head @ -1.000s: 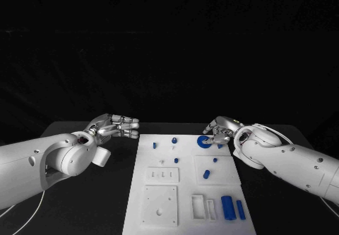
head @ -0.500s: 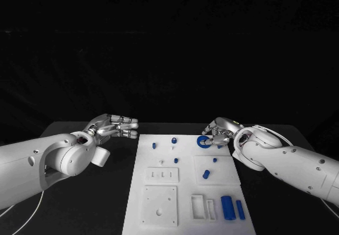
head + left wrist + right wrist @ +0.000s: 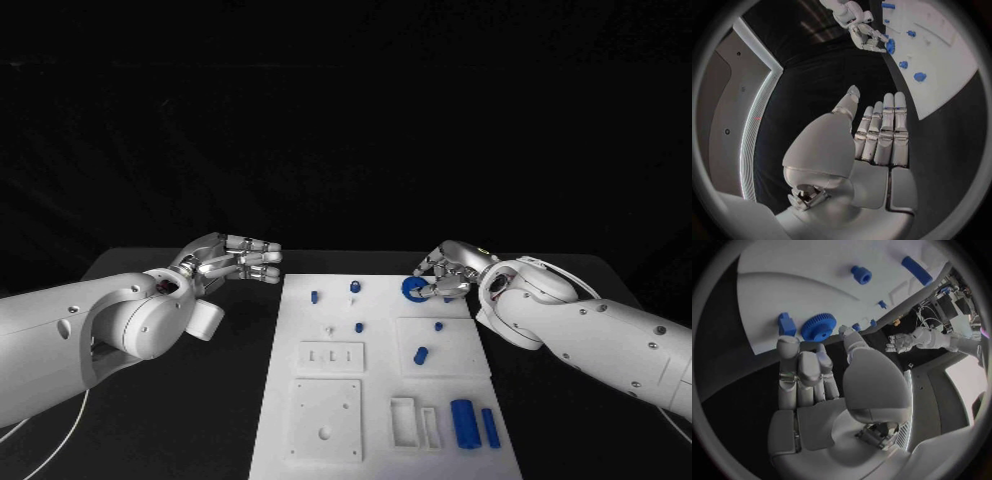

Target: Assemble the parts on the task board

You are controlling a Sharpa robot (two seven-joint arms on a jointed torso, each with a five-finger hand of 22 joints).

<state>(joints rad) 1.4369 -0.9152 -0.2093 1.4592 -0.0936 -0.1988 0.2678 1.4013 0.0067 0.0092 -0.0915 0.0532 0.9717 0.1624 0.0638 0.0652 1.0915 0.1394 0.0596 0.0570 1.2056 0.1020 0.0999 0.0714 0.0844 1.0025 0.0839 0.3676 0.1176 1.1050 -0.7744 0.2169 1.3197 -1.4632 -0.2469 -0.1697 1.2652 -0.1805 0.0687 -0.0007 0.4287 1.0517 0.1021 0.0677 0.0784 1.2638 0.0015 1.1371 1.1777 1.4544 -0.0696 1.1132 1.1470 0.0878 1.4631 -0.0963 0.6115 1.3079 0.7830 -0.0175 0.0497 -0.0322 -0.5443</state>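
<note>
**Reaching for the blue gear**

Working on the blue gear now, by the look of it. Lying flat on the white board, near its top right corner, just right of the middle of the head picture. Right robot hand right up against it, fingertips at its toothed edge. Seen from the right wrist too: gear just past the fingertips, with a small blue block beside it. Cannot tell if the right robot hand is clamped on the gear or only touching it.

Left robot hand off the board, over the black table, left of the middle of the head picture. Holding nothing. From the left wrist, fingers straight and side by side, thumb out to one side.

More blue pieces waiting on the board: a small peg near the middle, and long round pieces at the lower right.

Probably an early step, with most pieces not yet put in place.

Next move, as a guess: get a firm pinch on the gear's edge, lift it straight up, then carry it to its spot. Careful with the flat gear, easy to slide away instead of coming up. Careful not to bump the little block next to it.
</note>
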